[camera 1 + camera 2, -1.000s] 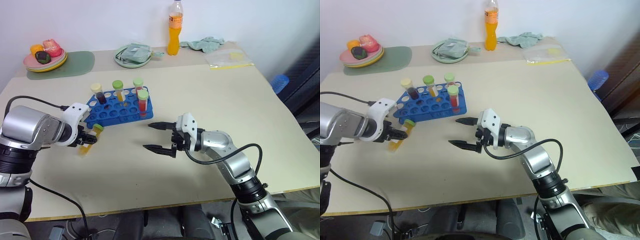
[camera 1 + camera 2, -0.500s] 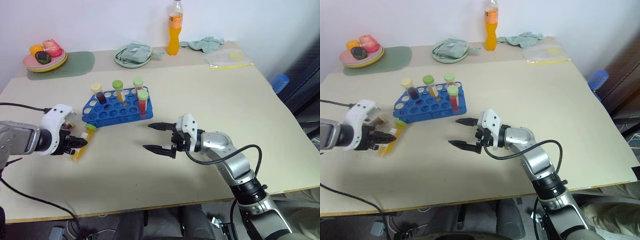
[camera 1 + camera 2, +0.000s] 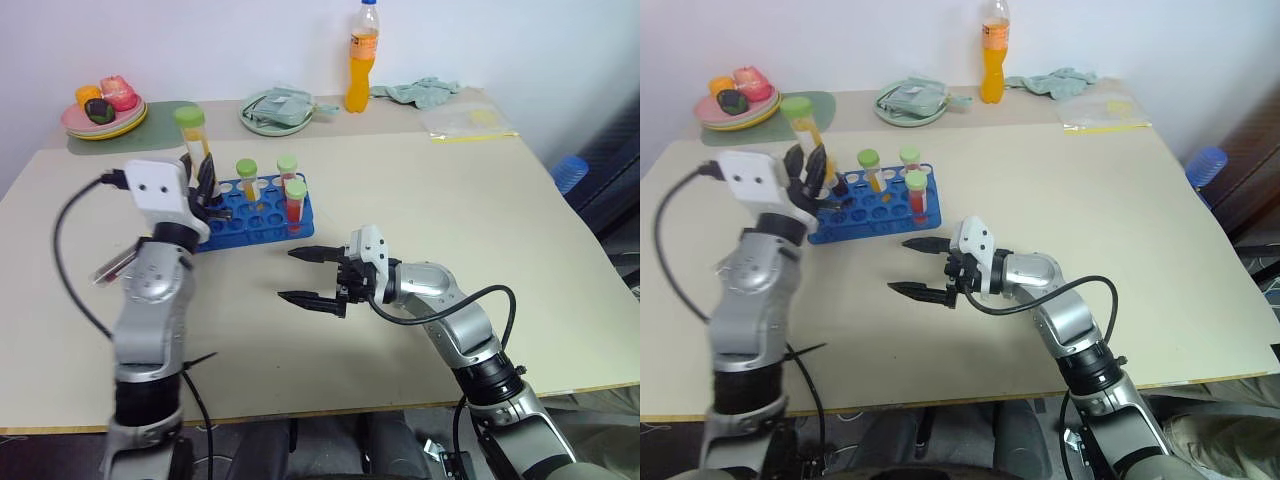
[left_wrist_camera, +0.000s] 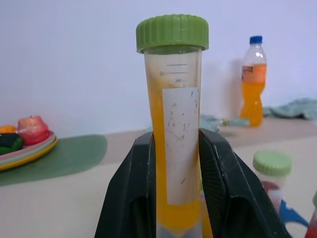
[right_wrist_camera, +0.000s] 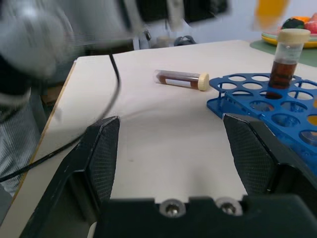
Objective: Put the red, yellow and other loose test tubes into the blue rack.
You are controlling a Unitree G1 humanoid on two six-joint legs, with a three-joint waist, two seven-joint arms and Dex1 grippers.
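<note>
Your left gripper (image 4: 174, 198) is clamped on a yellow tube (image 4: 174, 129) with a green cap, held upright above the blue rack's (image 3: 262, 214) near-left end. Its white label carries no writing you can read. Your right gripper (image 3: 303, 277) hangs over bare table (image 3: 420, 190) just right of the rack, jaws apart and empty. A brown tube (image 5: 181, 78) lies flat beside the rack's left end. Open tabletop runs right to the far edge.
</note>
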